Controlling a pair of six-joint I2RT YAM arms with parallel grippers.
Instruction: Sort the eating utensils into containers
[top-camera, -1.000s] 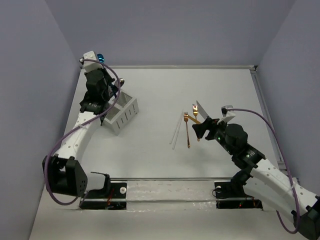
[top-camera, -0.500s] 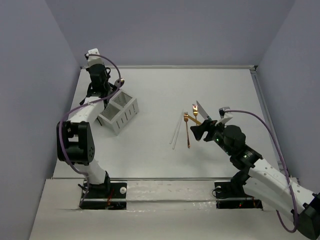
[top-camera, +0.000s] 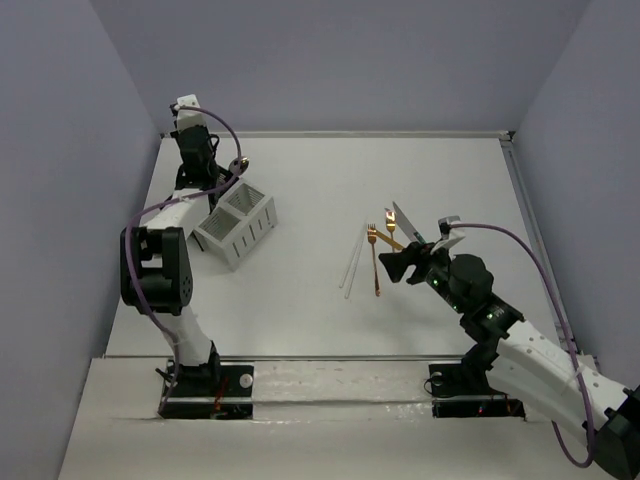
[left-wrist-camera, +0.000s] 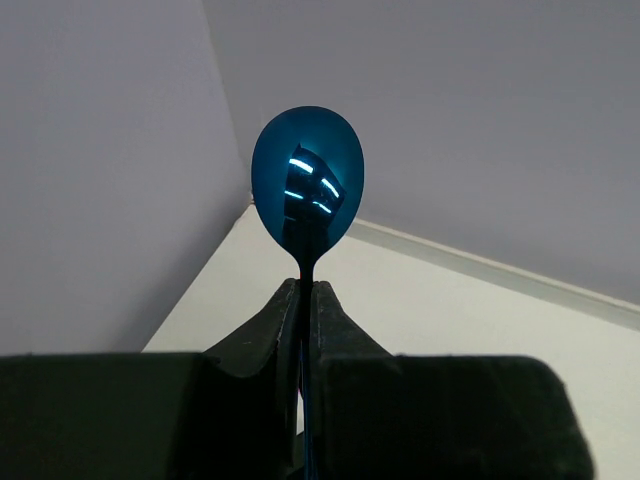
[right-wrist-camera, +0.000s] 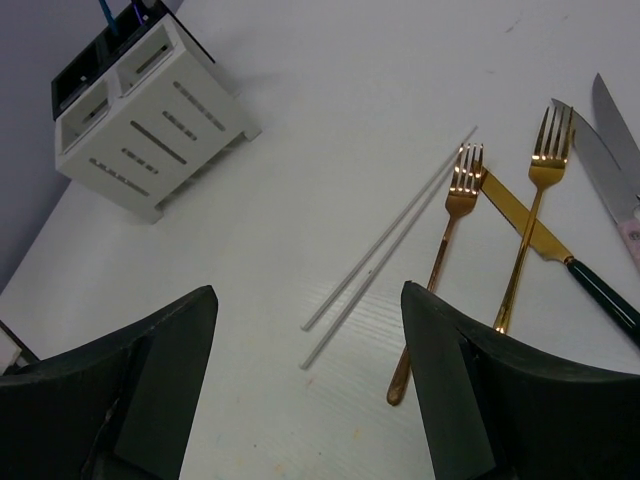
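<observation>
Utensils (top-camera: 375, 262) on white table (top-camera: 320, 190), lilac walls (top-camera: 330, 60); L tool (left-wrist-camera: 305, 290) clamped on blue spoon (left-wrist-camera: 305, 170), R tool (right-wrist-camera: 308, 290) apart.

The left arm (top-camera: 158, 275) now holds its tool lower than before; the right tool (top-camera: 393, 266) sits slightly closer in.

White arms (top-camera: 545, 365), black joints (top-camera: 155, 275), purple cables (top-camera: 490, 227).
</observation>
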